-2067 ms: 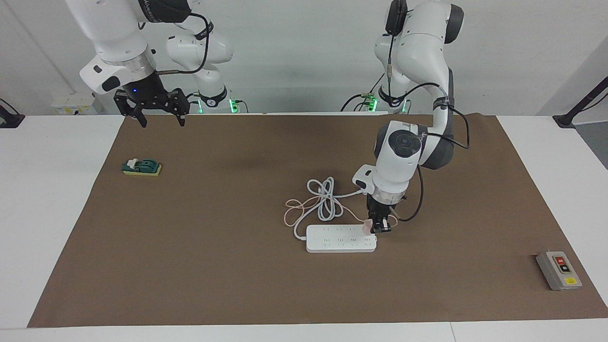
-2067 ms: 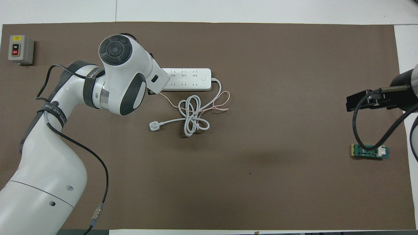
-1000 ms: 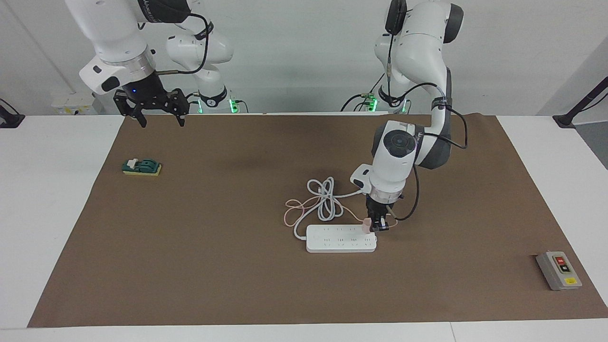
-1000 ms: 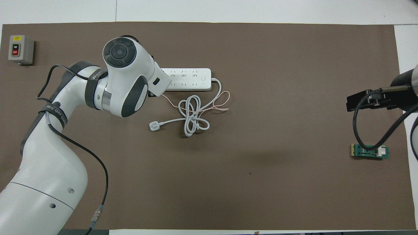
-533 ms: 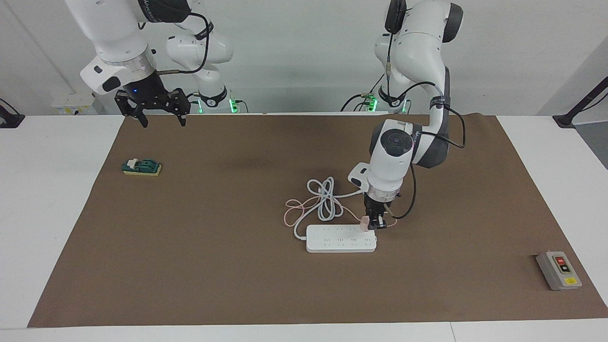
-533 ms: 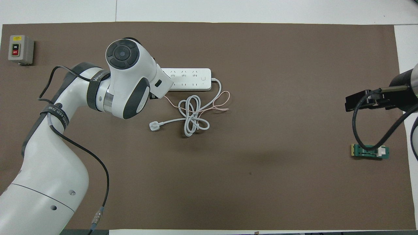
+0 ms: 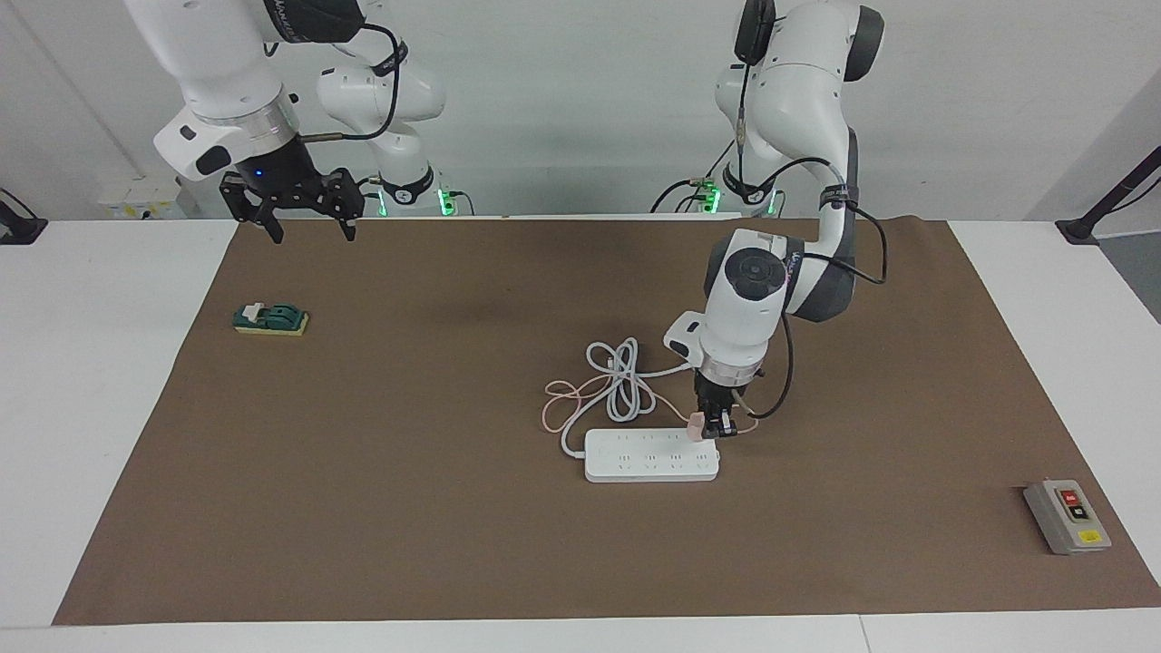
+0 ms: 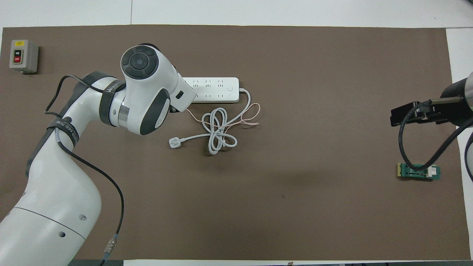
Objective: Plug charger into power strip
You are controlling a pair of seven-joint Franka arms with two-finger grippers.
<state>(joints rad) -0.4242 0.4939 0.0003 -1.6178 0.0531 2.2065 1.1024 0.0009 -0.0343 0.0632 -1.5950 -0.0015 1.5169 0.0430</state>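
White desk with a brown mat: near my robots the right pincer waits up high, wide open, while farther out my left pincer grips the charger tight, low over the power strip end, ready to push in.

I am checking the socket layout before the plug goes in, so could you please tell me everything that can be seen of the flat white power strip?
The flat white plastic power strip is a rectangular bar lying flat on the brown mat, with two rows of outlets on top. A thick white cord leaves one end and coils nearer the robots. At the strip's end toward the left arm, the left gripper is shut on the small pale-pink charger cube, held at the strip's upper edge; whether it is seated cannot be told.
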